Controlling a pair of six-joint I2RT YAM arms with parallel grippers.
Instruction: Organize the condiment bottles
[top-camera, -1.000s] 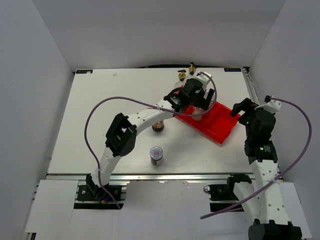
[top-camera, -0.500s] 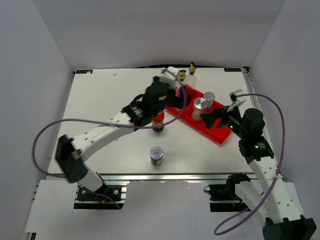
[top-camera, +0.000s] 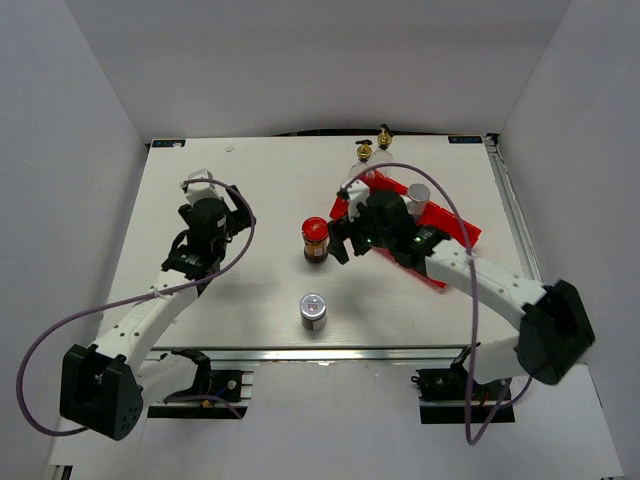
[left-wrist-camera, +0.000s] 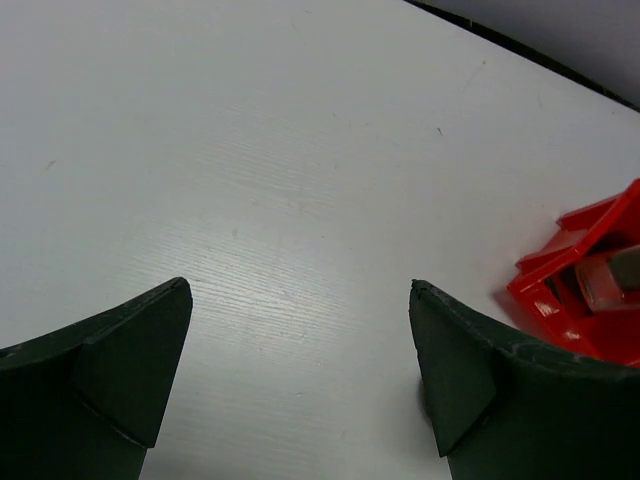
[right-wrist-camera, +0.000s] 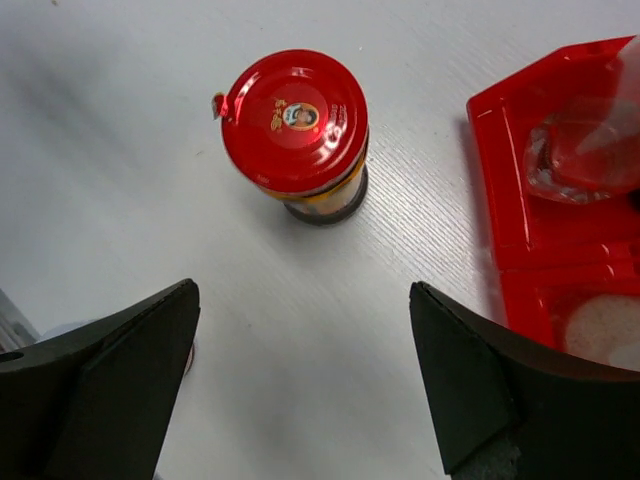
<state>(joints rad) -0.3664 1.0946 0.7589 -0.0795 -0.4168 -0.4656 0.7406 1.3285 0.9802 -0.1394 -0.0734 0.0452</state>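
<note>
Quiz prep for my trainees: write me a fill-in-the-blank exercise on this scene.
The jar before the right gripper has a ___ lid.
The left gripper is ___, like the right.
The shaker outside the tray has a ___ cap.
Missing: red; open; silver.

The red tray (top-camera: 462, 232), mostly hidden under the right arm (top-camera: 485, 283) from above, runs off the right edge in both wrist views, where a clear bottle (right-wrist-camera: 583, 158) inside it is blurred.
</note>
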